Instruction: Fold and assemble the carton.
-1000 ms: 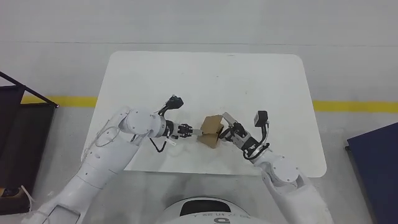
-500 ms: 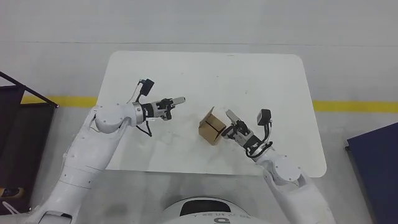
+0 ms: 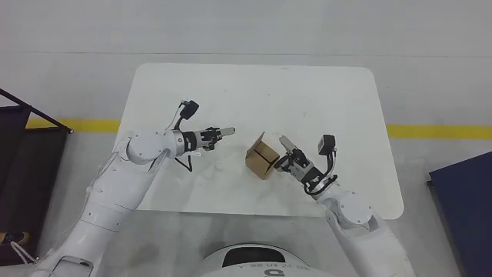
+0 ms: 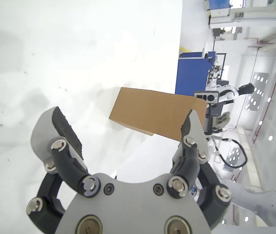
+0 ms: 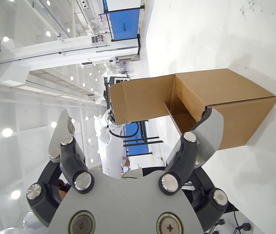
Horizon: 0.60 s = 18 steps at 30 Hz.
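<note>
A small brown carton [image 3: 262, 155] rests on the white table [image 3: 307, 100], near the front middle. In the right wrist view the carton [image 5: 228, 98] lies with its open end toward the camera, and one flap [image 5: 138, 101] sticks out. My right gripper [image 3: 287, 154] is open at that end, one fingertip [image 5: 212, 122] against the edge of the carton's wall. My left gripper [image 3: 223, 133] is open a short way to the carton's left and apart from it. In the left wrist view, the carton's closed side [image 4: 157, 115] lies just beyond the fingertips [image 4: 63, 122].
Bare tabletop stretches behind and to both sides of the carton. The front table edge [image 3: 254, 214] is close to both arms. On the floor are a dark object [image 3: 23, 161] at the left and a blue panel [image 3: 465, 200] at the right.
The left gripper let go of the carton and swung away to the left, then came back slightly toward it. The carton turned a little and now sits against the right gripper.
</note>
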{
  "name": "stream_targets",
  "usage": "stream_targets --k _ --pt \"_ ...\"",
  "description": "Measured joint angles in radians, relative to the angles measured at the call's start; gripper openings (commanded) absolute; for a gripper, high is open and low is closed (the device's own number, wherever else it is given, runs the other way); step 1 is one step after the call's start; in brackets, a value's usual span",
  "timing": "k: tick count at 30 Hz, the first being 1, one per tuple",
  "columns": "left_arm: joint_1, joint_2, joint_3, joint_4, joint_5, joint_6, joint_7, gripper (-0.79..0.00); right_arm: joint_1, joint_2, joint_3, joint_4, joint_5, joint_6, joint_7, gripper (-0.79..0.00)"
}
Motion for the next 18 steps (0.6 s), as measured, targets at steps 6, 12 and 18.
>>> stream_targets --k 6,12,18 --pt "-0.087 -0.031 0.114 0.13 -0.012 -0.066 0.0 0.0 0.006 -0.004 -0.026 0.024 -0.029 -0.03 -0.042 0.0" --pt "-0.174 -0.067 0.234 0.213 0.001 -0.115 -0.046 0.0 0.004 -0.006 -0.035 0.04 0.002 -0.049 -0.032 0.0" --pt "-0.244 -0.098 0.332 0.258 0.058 -0.121 -0.062 0.0 0.008 -0.007 -0.041 0.058 0.023 -0.07 -0.024 0.0"
